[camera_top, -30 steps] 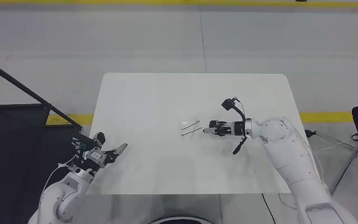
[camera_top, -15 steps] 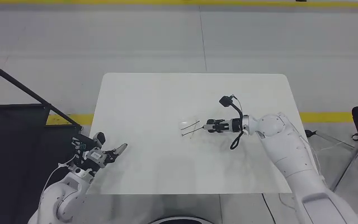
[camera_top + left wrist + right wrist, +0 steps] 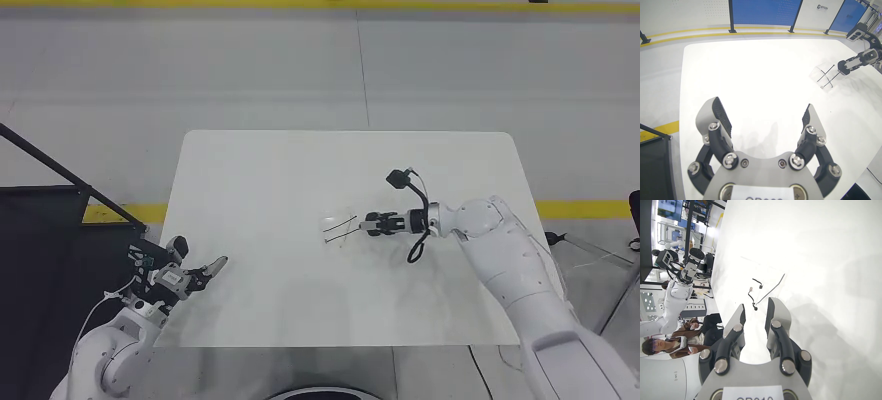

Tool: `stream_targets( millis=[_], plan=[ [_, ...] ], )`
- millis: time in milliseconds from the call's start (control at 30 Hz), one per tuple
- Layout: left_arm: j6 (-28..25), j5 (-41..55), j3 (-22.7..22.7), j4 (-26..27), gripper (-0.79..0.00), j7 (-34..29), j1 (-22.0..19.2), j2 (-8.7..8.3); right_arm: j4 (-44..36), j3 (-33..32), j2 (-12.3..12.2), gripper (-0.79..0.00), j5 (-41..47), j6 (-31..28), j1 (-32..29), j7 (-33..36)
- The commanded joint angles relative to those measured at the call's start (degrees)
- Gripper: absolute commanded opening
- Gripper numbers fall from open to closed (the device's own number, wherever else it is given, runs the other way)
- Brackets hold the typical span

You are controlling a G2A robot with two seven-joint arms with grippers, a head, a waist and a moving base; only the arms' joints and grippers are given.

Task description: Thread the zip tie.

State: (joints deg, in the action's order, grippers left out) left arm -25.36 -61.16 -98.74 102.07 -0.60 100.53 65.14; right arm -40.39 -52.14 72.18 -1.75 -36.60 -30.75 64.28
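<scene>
Two thin black zip ties [image 3: 341,226] lie on a small clear block [image 3: 329,220] near the middle of the white table [image 3: 270,180]. My right gripper [image 3: 368,221] is at the block's right side, open, its fingertips level with the ties' ends. In the right wrist view the gripper [image 3: 756,310] has a narrow gap, and one tie's grey strip [image 3: 772,288] ends just ahead of that gap, beside a curled tie [image 3: 752,297]. My left gripper [image 3: 762,111] hovers open over the table's near left corner, with the block [image 3: 824,80] far off.
A black-framed screen [image 3: 45,240] stands left of the table next to the left arm. Yellow floor tape [image 3: 580,209] runs behind the table. Bare table top lies between the two grippers.
My right gripper has shifted slightly toward the table's far edge and turned at the wrist, staying by the zip ties. The left arm has not moved.
</scene>
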Motion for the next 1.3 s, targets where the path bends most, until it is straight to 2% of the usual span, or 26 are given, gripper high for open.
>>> stream_targets(
  millis=[0,133,233,333,700,800,867,900,1267],
  plan=[
    [0.0,0.0,0.0,0.0,0.0,0.0,0.0,0.0,0.63,0.35,0.19,-0.514,0.29,-0.11,0.33,0.13],
    [0.0,0.0,0.0,0.0,0.0,0.0,0.0,0.0,1.69,1.03,0.55,-0.526,0.6,-0.48,0.96,0.23],
    [0.0,0.0,0.0,0.0,0.0,0.0,0.0,0.0,2.37,1.42,0.76,-0.582,0.81,-0.73,1.33,0.27],
    [0.0,0.0,0.0,0.0,0.0,0.0,0.0,0.0,2.92,1.74,0.94,-0.6,1.09,-0.99,1.6,0.32],
    [0.0,0.0,0.0,0.0,0.0,0.0,0.0,0.0,4.5,2.79,1.53,-0.61,1.94,-1.67,2.36,0.64],
    [0.0,0.0,0.0,0.0,0.0,0.0,0.0,0.0,4.83,3.04,1.66,-0.659,1.99,-1.85,2.53,0.61],
    [0.0,0.0,0.0,0.0,0.0,0.0,0.0,0.0,5.04,3.18,1.73,-0.767,2.07,-1.98,2.63,0.63],
    [0.0,0.0,0.0,0.0,0.0,0.0,0.0,0.0,5.14,3.23,1.76,-0.785,2.18,-2.04,2.68,0.69],
    [0.0,0.0,0.0,0.0,0.0,0.0,0.0,0.0,5.43,3.18,1.55,-0.785,3.45,-3.34,2.62,0.06]
  ],
)
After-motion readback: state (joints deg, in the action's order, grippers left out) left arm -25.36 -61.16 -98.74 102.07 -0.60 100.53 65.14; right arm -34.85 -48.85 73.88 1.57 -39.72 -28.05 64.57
